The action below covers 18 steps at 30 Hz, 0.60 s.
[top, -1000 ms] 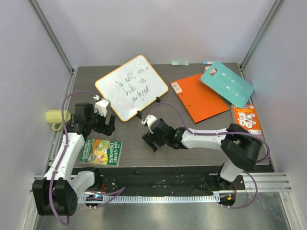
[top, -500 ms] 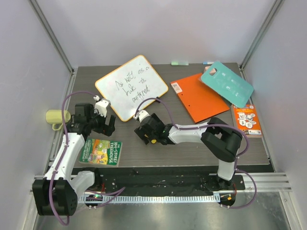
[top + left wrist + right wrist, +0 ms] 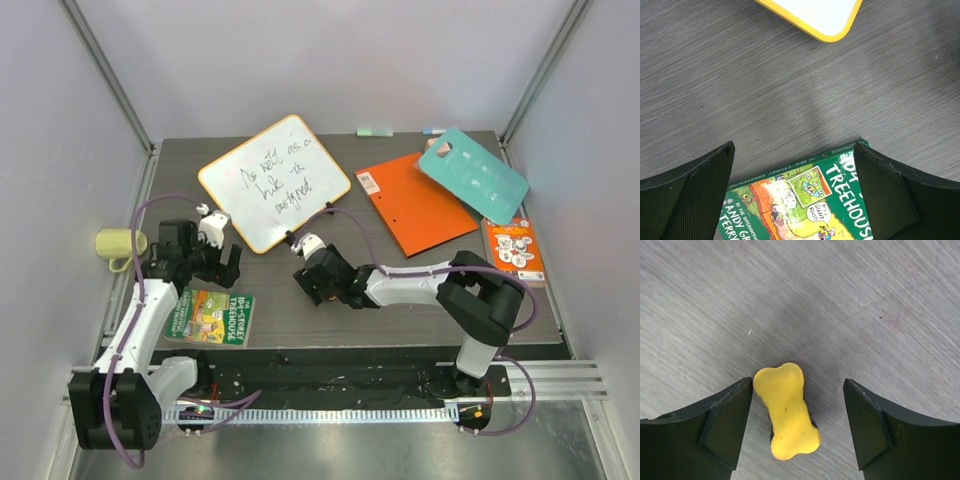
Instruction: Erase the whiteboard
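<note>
Right hand (image 3: 797,386) is spread around a yellow bone-shaped eraser (image 3: 787,412) on the grey wood-grain bench (image 3: 865,300), narrowed since the earlier frame. Left hand (image 3: 795,150) is spread wide over a green book (image 3: 805,200) marked "TREEHOUSE". The yellow-rimmed white whiteboard (image 3: 275,183), scrawled in black, is laid toward the far left.

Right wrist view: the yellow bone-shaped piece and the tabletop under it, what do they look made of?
Yellow bone-shaped piece: looks like moulded plastic or dense foam. It is matte, uniform in colour, with rounded edges. The dark edge underneath could be felt or just shadow.
Tabletop: grey wood-grain laminate by the look, with fine parallel streaks and low sheen. Real wood can't be ruled out.
</note>
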### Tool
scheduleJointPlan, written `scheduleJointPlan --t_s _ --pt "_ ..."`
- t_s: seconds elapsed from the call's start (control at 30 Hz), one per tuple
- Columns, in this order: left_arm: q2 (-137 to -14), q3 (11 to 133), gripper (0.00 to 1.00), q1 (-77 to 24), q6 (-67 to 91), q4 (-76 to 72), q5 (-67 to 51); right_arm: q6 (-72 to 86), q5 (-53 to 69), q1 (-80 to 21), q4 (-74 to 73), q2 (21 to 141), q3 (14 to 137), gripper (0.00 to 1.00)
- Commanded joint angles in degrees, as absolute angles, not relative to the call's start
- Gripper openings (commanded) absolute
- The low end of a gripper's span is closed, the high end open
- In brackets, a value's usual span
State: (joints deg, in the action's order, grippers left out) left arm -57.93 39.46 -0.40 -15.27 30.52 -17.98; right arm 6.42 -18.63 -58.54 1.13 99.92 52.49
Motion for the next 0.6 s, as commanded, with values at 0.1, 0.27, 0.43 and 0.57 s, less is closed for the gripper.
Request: scheduleJointPlan --t_s 0.1,0.27,0.43,0.57 --pt "-58.9 39.1 1.0 -0.2 -15.1 28.1 -17.1 8.4 -14.4 -58.9 3.4 97.0 51.3 0.76" --pt "-58.7 38.7 1.0 -0.3 -15.6 28.3 -17.0 8.6 -12.5 -58.9 3.8 96.2 50.0 0.76" --pt "-58.8 38.2 1.0 -0.3 -15.7 28.0 -16.6 9.6 -11.9 -58.9 3.1 94.3 48.3 0.66" --pt "-59.1 38.1 1.0 -0.2 -15.8 27.8 -16.9 10.1 -12.0 -58.8 3.8 92.7 46.6 0.57"
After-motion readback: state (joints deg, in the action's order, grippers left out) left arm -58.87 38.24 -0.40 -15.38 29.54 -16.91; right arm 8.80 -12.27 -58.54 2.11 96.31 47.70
